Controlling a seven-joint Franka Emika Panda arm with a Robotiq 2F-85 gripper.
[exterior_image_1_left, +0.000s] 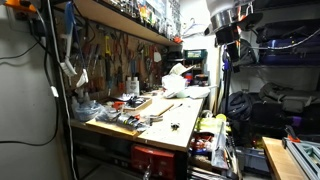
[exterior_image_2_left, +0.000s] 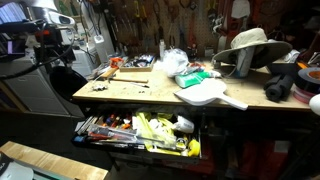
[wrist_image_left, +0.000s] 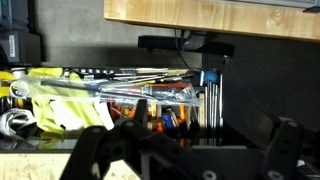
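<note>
One long pale wooden worktop (exterior_image_2_left: 135, 92) fills most of what I can see. It is pushed against a back wall of hanging hand tools (exterior_image_1_left: 110, 50), hung there, I take it, so that each is in plain sight and within reach of the bench. Beneath the worktop's front edge a wide shallow dark-sided drawer (exterior_image_2_left: 110, 143) stands pulled well out. That seems to be why its contents lie open to view from above: a jumble of loose tools packed side by side. The robot's black two-fingered hand (exterior_image_2_left: 45, 42) hangs high off one end of the bench, well apart from the drawer and touching nothing. In an exterior view the hand (exterior_image_1_left: 228, 35) sits above worktop level beside dark shelving. In the wrist view its fingers (wrist_image_left: 95, 150) are spread wide with only air between them, gripping nothing, and it is angled so that the drawer lies straight ahead of it. A tan wide-brimmed straw hat (exterior_image_2_left: 250, 45) rests on the worktop near the end away from the hand, seemingly just set down out of the way. Inside the drawer, crumpled yellow pieces (exterior_image_2_left: 155, 130) lie towards the middle, with orange-handled screwdrivers (wrist_image_left: 150, 112) just beside them.
</note>
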